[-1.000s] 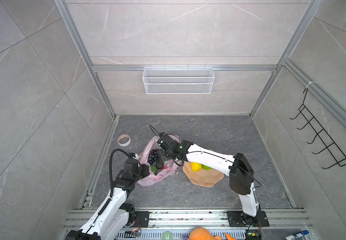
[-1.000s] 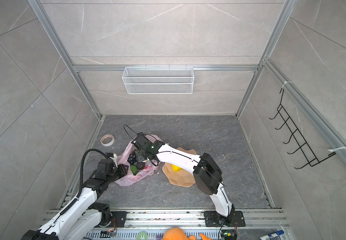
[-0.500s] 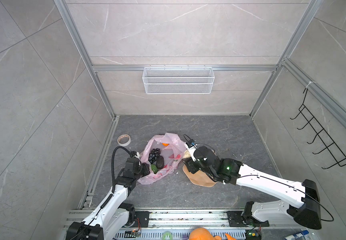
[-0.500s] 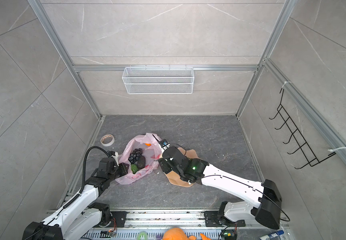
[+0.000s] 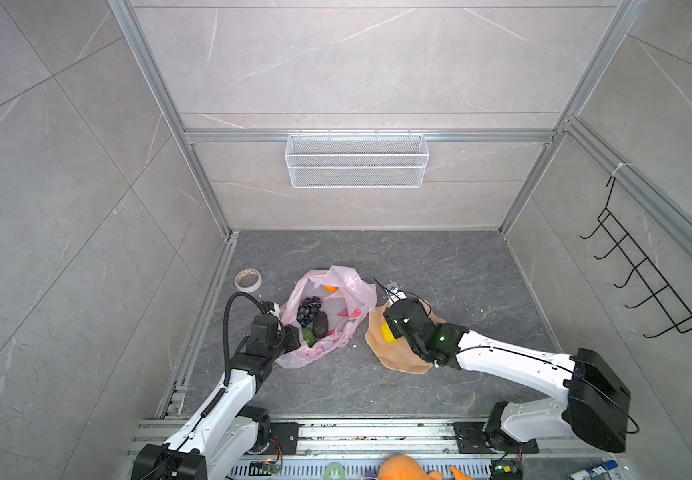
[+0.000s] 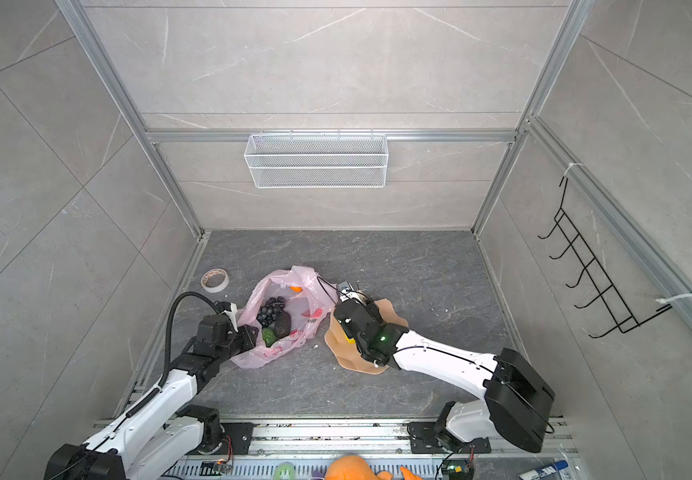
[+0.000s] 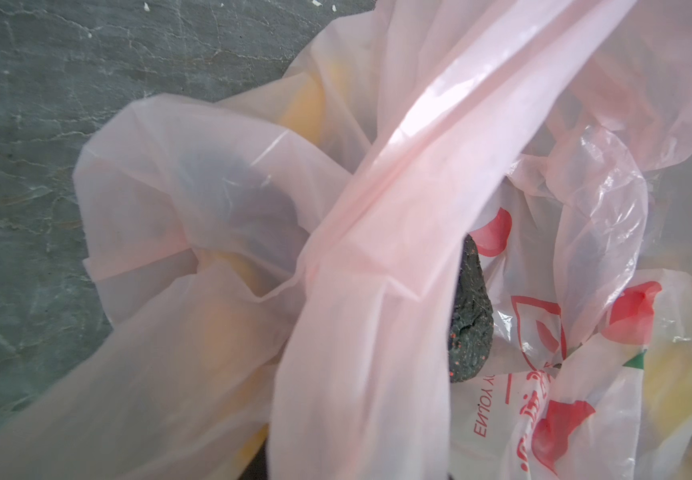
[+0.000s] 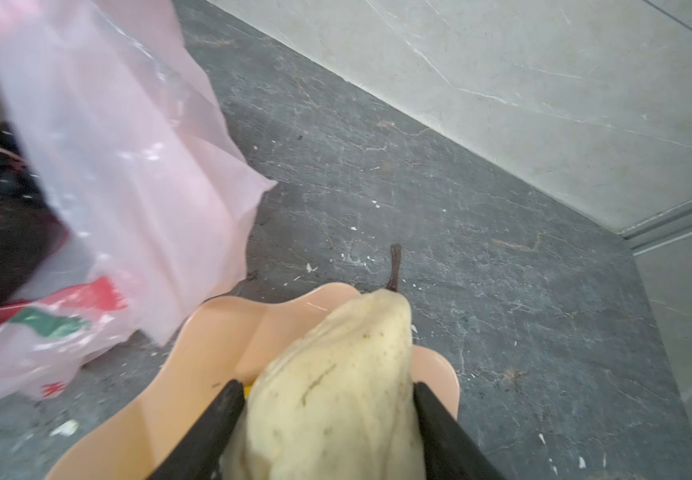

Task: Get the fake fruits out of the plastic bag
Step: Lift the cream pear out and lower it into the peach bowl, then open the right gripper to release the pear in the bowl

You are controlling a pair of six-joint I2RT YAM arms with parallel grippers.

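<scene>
Right wrist: plastic bag beside peach plate

Pink red-printed bag, cream speckled pear, peach plate, black grapes

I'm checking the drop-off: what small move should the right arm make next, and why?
Probably lower the right gripper a little and open it. Its jaws clamp a cream pear over the peach plate, outside the plastic bag, whose edge the left gripper holds.
</scene>
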